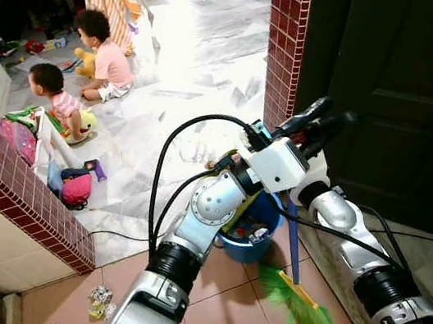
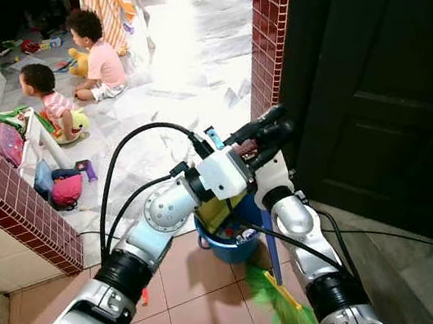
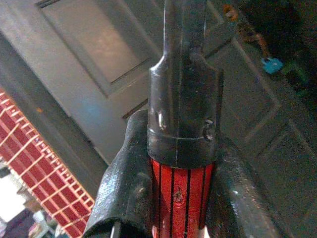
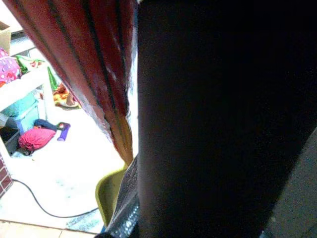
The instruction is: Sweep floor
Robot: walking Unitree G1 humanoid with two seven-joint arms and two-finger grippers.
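Behind L claw point(image 1: 322, 122): broom point(image 1: 305, 301) handle hidden.

Lower centre of the frame, the broom point(image 1: 302, 297) stands between the two arms, its bristles on the tiled floor point(image 1: 232, 305). A bucket point(image 1: 250, 235) sits just behind it. A door point(image 1: 392, 91) fills the right. At upper left, two children point(image 1: 85, 72) sit beyond the brick pillar point(image 1: 12, 180).

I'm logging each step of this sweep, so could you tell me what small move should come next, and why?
Probably a short stroke drawing the broom toward the robot. Both the left gripper and the right gripper are shut on its handle, its green bristles rest on the tiles, and the blue bucket stands close beyond them, leaving little room to push forward.
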